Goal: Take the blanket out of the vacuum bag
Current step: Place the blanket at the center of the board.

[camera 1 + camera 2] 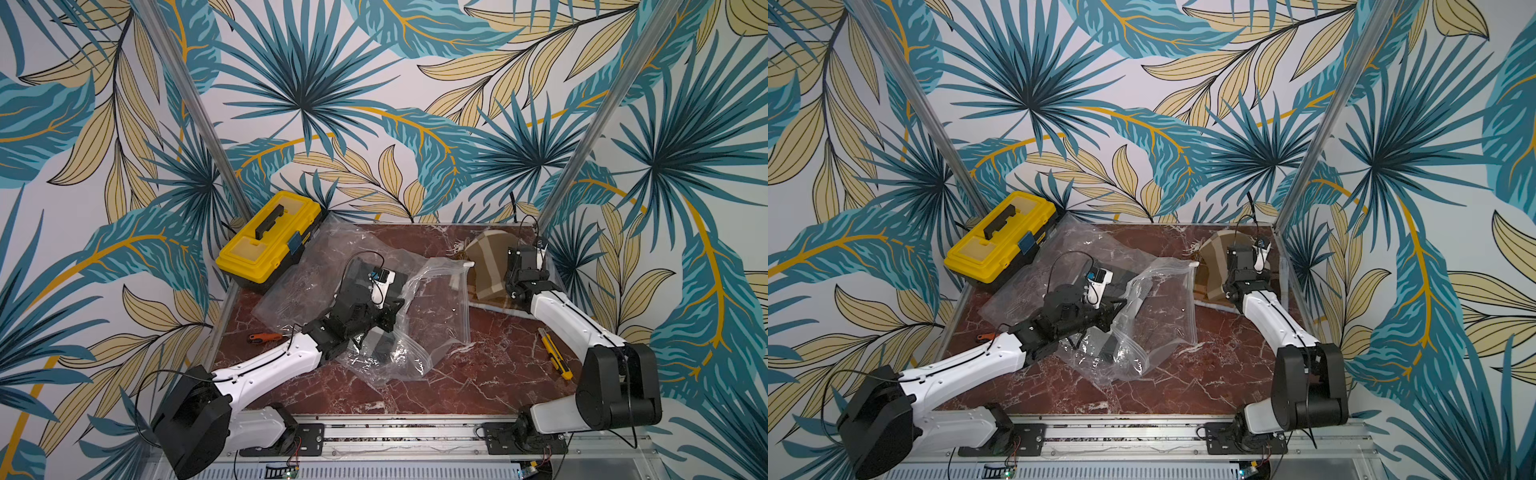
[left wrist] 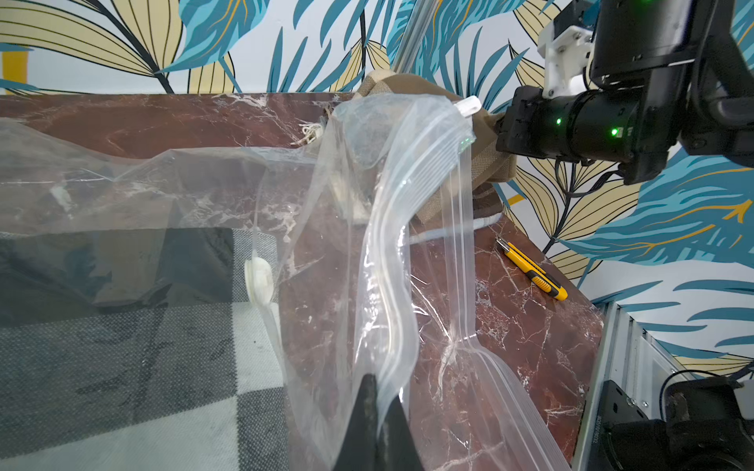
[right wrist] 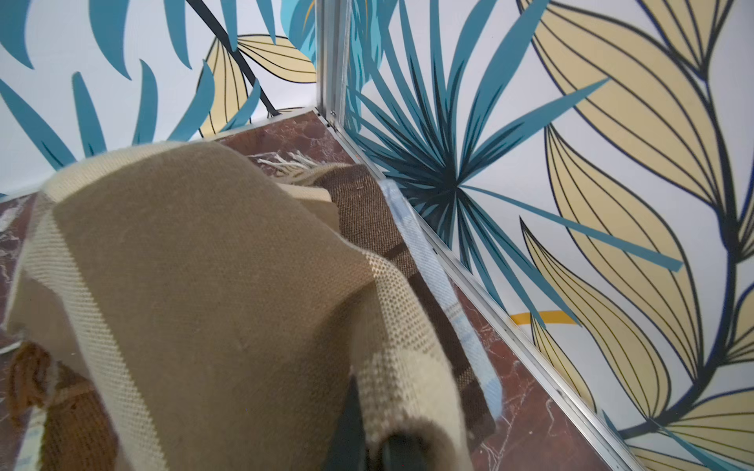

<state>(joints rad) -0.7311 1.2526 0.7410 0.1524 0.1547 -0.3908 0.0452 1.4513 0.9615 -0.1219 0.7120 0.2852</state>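
Observation:
The clear vacuum bag (image 1: 440, 307) (image 1: 1167, 303) lies crumpled mid-table, and its zip mouth with a white slider (image 2: 467, 107) points toward the back right corner. My left gripper (image 1: 392, 318) (image 2: 377, 387) is shut on a fold of the bag's plastic (image 2: 408, 204). The brown and cream blanket (image 1: 486, 257) (image 1: 1212, 262) is outside the bag in the back right corner. It hangs lifted from my right gripper (image 1: 507, 286) (image 3: 371, 416), which is shut on its edge. The blanket's lower folds (image 3: 367, 204) rest on the table.
A yellow toolbox (image 1: 270, 241) sits at the back left. Grey checked cloth (image 2: 122, 367) lies under clear plastic with a white valve (image 2: 259, 281), beneath my left arm. An orange-handled tool (image 1: 264, 337) lies at the left edge and a yellow utility knife (image 1: 555, 353) at the right edge.

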